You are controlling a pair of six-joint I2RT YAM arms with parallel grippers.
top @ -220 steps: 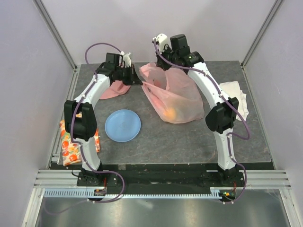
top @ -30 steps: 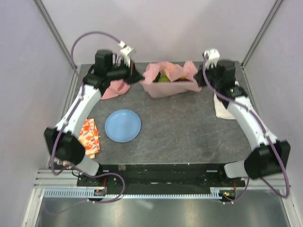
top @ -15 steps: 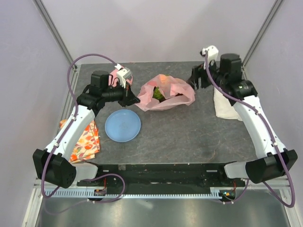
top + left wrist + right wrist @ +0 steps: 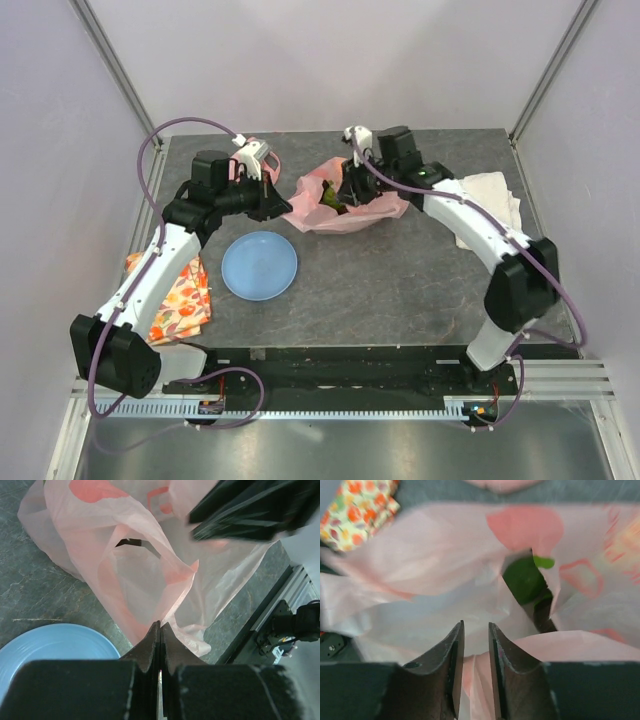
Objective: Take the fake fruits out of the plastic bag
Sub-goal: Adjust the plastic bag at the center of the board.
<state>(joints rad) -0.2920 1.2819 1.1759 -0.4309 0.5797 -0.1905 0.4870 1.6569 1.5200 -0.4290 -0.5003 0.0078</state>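
Note:
The pink plastic bag [image 4: 345,208] lies slumped at the back middle of the table, its mouth open upward. A green fruit [image 4: 328,197] shows inside it, and in the right wrist view [image 4: 522,577] with a dark fruit [image 4: 546,616] beside it. The other fruits are hidden. My left gripper [image 4: 281,207] is shut on the bag's left edge [image 4: 165,607]. My right gripper [image 4: 346,192] hangs over the bag's mouth. In the right wrist view [image 4: 476,632] its jaws stand a little apart, with bag film under them.
A blue plate [image 4: 259,265] lies in front of the left gripper and shows in the left wrist view [image 4: 50,647]. A patterned cloth [image 4: 176,298] lies at the left edge. A white cloth [image 4: 492,190] lies at the back right.
The bag, stretched between both grippers a second ago, has dropped onto the table. My right gripper let go and swung left to the bag's mouth. My left gripper keeps its hold.

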